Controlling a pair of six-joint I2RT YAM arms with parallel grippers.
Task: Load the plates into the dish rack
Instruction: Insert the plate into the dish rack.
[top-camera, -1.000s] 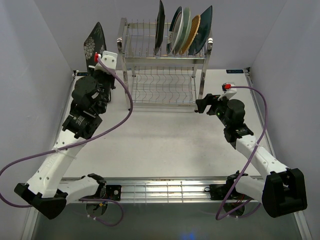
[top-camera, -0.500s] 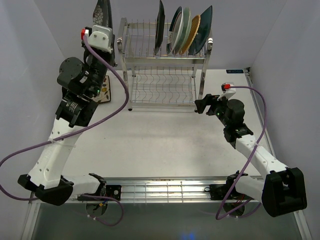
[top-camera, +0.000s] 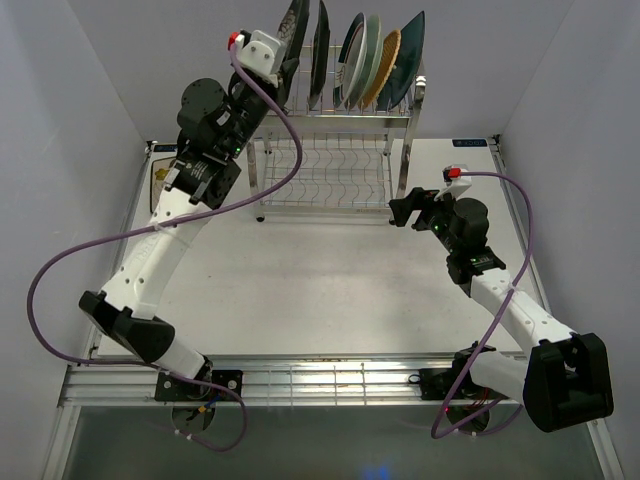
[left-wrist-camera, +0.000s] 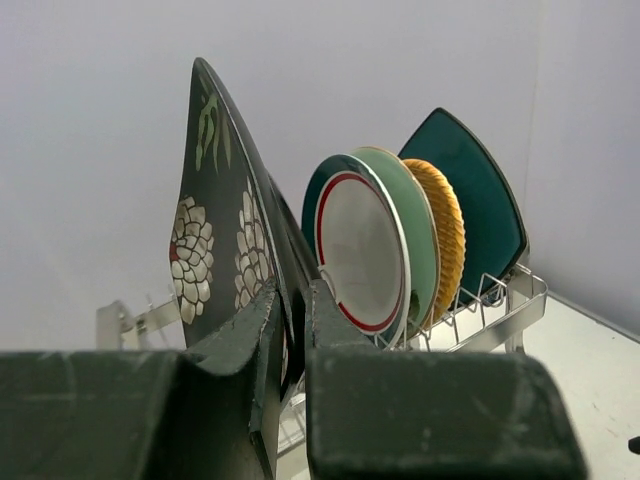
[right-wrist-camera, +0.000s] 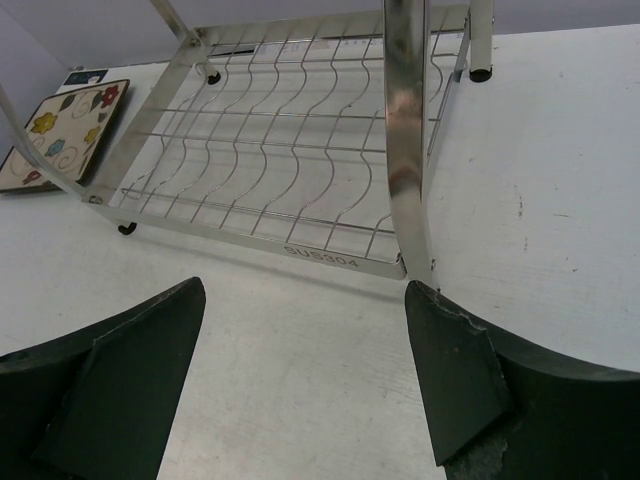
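Observation:
My left gripper (top-camera: 283, 52) is shut on the lower edge of a dark floral plate (top-camera: 295, 18), held upright over the left end of the dish rack's (top-camera: 330, 140) top tier. In the left wrist view that plate (left-wrist-camera: 212, 240) stands pinched between my fingers (left-wrist-camera: 325, 315). Standing in the top tier are a thin dark plate (top-camera: 320, 50), a white plate with a striped rim (left-wrist-camera: 360, 250), a pale green plate (left-wrist-camera: 418, 225), a woven orange plate (left-wrist-camera: 447, 225) and a teal plate (left-wrist-camera: 478, 190). My right gripper (top-camera: 400, 211) is open and empty at the rack's front right post (right-wrist-camera: 405, 150).
A cream floral rectangular plate (right-wrist-camera: 55, 135) lies flat on the table left of the rack, also partly seen in the top view (top-camera: 160, 176). The rack's lower shelf (right-wrist-camera: 270, 170) holds nothing. Walls close in the table on three sides.
My left arm has lifted the dark floral plate from the back left corner and swung it right, up to the rack's top tier. The right arm has not moved.

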